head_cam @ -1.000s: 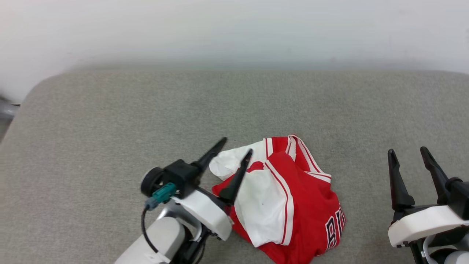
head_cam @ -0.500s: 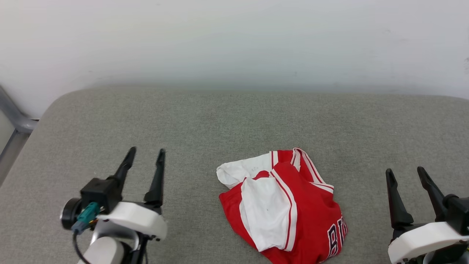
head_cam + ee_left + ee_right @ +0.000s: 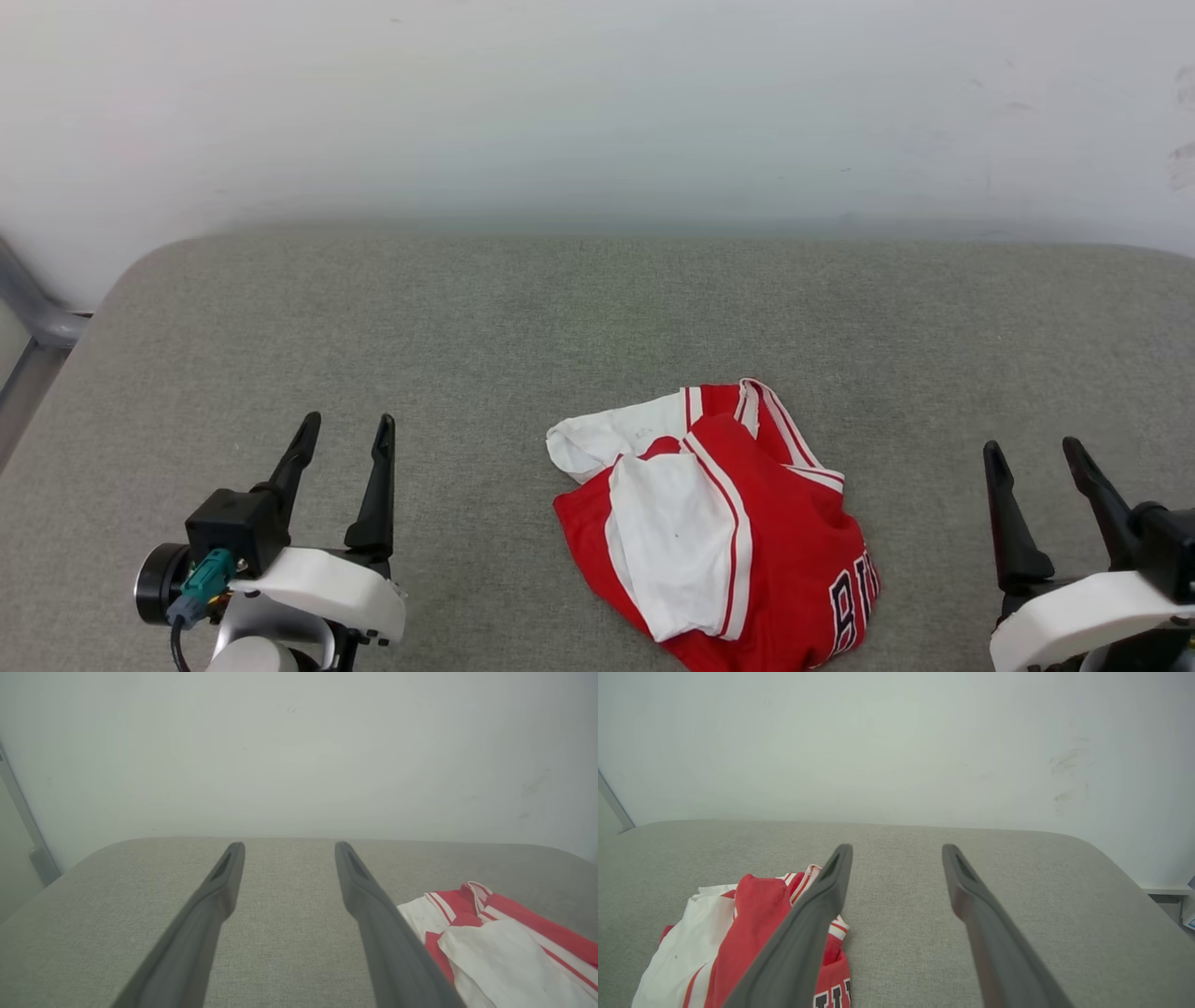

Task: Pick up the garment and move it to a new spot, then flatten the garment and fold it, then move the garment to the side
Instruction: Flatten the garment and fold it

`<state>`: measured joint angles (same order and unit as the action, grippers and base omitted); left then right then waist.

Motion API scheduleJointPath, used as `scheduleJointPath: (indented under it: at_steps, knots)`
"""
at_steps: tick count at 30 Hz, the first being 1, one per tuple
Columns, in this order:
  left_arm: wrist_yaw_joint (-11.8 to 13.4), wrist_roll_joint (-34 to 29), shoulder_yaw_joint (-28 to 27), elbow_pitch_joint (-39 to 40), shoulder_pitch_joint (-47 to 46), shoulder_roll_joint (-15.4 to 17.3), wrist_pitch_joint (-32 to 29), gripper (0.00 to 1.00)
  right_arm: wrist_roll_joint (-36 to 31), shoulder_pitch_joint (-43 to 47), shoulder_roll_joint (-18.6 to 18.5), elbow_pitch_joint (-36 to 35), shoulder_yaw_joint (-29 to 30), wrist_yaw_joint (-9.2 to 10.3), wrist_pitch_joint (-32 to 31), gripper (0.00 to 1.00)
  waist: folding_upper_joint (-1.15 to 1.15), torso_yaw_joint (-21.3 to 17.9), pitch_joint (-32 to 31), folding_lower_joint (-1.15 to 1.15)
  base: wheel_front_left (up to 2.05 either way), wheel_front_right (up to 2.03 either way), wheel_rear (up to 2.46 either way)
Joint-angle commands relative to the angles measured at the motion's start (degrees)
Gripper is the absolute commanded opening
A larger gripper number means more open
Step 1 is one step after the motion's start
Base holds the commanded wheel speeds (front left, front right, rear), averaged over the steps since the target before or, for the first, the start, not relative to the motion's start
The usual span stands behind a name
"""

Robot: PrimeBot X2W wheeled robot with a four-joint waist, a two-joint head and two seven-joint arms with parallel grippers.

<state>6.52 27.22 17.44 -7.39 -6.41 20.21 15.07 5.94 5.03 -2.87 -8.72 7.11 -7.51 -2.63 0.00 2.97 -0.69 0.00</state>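
Observation:
The garment point(image 3: 719, 532), a red jersey with white sleeves and striped trim, lies crumpled on the grey padded surface point(image 3: 523, 327) a little right of centre; part of its black lettering shows at its lower right. In the left wrist view the garment point(image 3: 504, 942) lies at the lower right, and the right wrist view has the garment point(image 3: 714, 938) at the lower left. My left gripper point(image 3: 344, 427) stands open well left of it, with nothing between its fingers. My right gripper point(image 3: 1034, 449) is open too, off to the garment's right, touching nothing.
A white wall point(image 3: 597, 112) rises right behind the surface's far edge. A grey metal frame point(image 3: 28, 317) shows past the rounded far left corner. In the right wrist view the surface's right edge point(image 3: 1134, 877) drops off beside a pale ledge.
My left gripper has drawn back from the garment's white sleeve to the lower left, empty. The head camera has tilted, so the scene sits lower. The garment and right gripper have stayed put.

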Motion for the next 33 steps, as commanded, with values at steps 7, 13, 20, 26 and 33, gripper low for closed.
scheduleJointPath:
  at_steps: [7, 13, 20, 26, 33]
  knots:
    - [-1.5, -1.0, 0.0, -0.2, -1.5, -0.5, 0.1, 1.00, -3.3, -1.9, 0.0, 1.1, -6.0, 0.04, -8.8, 1.00, 0.00, 1.7, 1.2, 0.00, 0.00, 0.00, 0.00]
    - [-2.7, -1.9, 0.3, 0.6, -2.4, -2.1, 0.1, 1.00, -3.9, -4.9, -1.3, 2.4, -15.0, 0.05, -18.7, 1.00, 0.00, 4.3, 3.1, 0.00, 0.00, 0.00, 0.00]
    - [-4.5, -2.8, 0.4, 0.9, -3.8, -3.9, 0.1, 1.00, 1.3, -9.5, -6.3, 4.8, -26.6, 0.05, -29.2, 1.00, 0.00, 7.3, 5.7, 0.00, 0.00, 0.00, 0.00]
    - [-6.0, -3.3, -0.3, 0.2, -4.6, -5.5, 0.1, 1.00, 6.5, -13.3, -9.7, 7.3, -33.8, 0.05, -35.9, 1.00, 0.00, 9.1, 7.6, 0.00, 0.00, 0.00, 0.00]
    - [-7.3, -4.5, -1.9, -0.6, -4.9, -6.9, 0.1, 1.00, 10.0, -15.2, -10.5, 9.3, -34.7, 0.05, -39.3, 0.16, 0.00, 9.7, 8.4, 0.00, 0.00, 0.00, 0.00]
